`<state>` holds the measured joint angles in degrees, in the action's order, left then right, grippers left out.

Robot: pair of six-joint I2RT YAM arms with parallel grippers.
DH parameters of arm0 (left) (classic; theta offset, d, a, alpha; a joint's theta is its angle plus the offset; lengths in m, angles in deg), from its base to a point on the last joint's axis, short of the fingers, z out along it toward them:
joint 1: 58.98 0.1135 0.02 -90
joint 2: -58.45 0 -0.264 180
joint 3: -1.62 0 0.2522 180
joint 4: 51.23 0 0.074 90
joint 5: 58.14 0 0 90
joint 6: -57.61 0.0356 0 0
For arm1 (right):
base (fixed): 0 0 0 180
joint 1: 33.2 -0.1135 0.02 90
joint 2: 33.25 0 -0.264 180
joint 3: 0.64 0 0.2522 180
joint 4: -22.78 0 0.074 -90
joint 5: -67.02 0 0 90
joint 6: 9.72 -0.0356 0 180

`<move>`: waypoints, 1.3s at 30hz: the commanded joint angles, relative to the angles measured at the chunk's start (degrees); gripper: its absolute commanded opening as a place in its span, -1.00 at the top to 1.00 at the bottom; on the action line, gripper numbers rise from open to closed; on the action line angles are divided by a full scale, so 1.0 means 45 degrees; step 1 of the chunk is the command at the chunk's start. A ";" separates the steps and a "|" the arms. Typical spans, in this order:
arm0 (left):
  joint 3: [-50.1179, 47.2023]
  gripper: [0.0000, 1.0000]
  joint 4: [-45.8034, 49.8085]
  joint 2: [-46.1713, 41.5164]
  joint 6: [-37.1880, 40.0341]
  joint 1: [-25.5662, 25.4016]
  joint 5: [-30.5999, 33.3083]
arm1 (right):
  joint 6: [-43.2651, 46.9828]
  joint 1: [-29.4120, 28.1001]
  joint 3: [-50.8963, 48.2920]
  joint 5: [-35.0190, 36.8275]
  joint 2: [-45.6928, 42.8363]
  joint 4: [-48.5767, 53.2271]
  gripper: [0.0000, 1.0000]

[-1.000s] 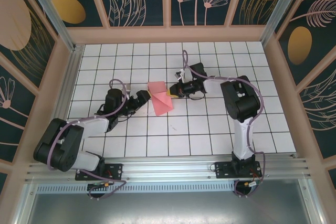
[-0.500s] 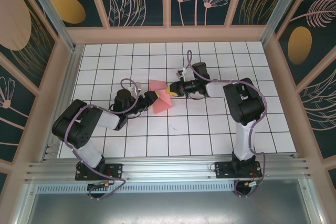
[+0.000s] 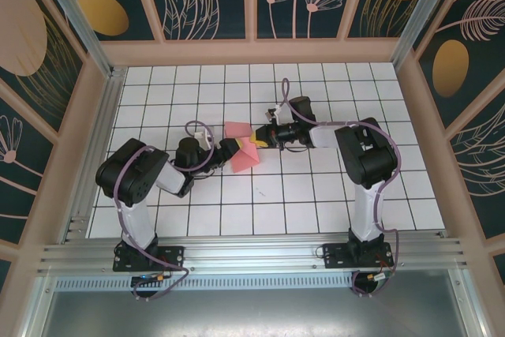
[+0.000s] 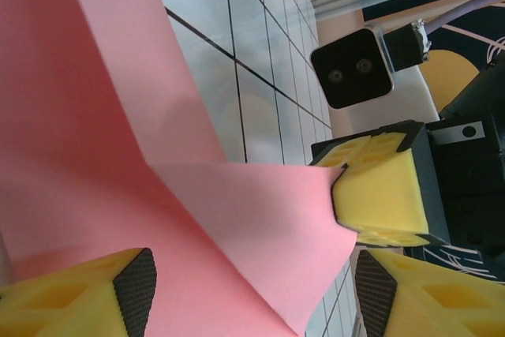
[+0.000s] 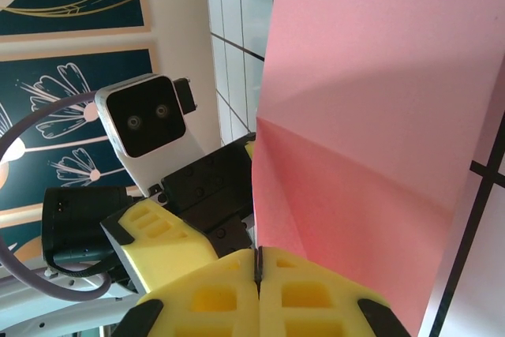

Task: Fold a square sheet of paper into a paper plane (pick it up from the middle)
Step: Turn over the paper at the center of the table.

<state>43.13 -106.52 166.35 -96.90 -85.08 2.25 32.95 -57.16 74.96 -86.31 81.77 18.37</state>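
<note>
The salmon-pink square sheet of paper [image 3: 243, 157] is creased and partly folded, held up just above the tiles at mid-table. My right gripper [image 3: 256, 138] is shut on its right corner; in the right wrist view the yellow pads [image 5: 257, 254] meet on the sheet's edge [image 5: 371, 116]. My left gripper [image 3: 231, 147] is open from the left, its jaws one on each side of the sheet [image 4: 118, 155] without pinching it. In the left wrist view the gap between its fingertips [image 4: 252, 290] is full of paper, and the right gripper's fingers [image 4: 383, 191] clamp the corner. The paper plane is out of view.
The white tiled table [image 3: 316, 195] is walled by patterned panels on three sides. An aluminium rail [image 3: 252, 254] runs along the near edge by the arm bases. The two wrists stand close together, with the left wrist's camera housing [image 5: 146, 124] beside the sheet.
My left arm has swung right and its forearm has folded in toward the paper. Its jaws have narrowed from fully wide around the sheet. The right gripper stays shut on the corner.
</note>
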 commanded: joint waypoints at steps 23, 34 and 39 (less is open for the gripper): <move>0.0237 0.42 -0.2643 0.1296 0.0833 -0.0127 -0.0161 | 0.0457 0.0208 -0.0079 0.0206 0.0661 0.0845 0.96; 0.0355 0.92 -0.1132 0.0610 0.1439 -0.0116 0.0621 | 0.1452 0.0277 0.0072 0.0812 -0.0522 0.2073 0.36; 0.0552 0.96 0.2066 -0.1067 0.2588 -0.0116 0.1338 | 0.2271 0.0646 -0.0086 0.2781 -0.1925 0.3371 -0.20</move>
<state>44.24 -106.06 167.03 -90.28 -85.26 5.53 39.49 -55.61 74.75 -80.08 79.30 29.12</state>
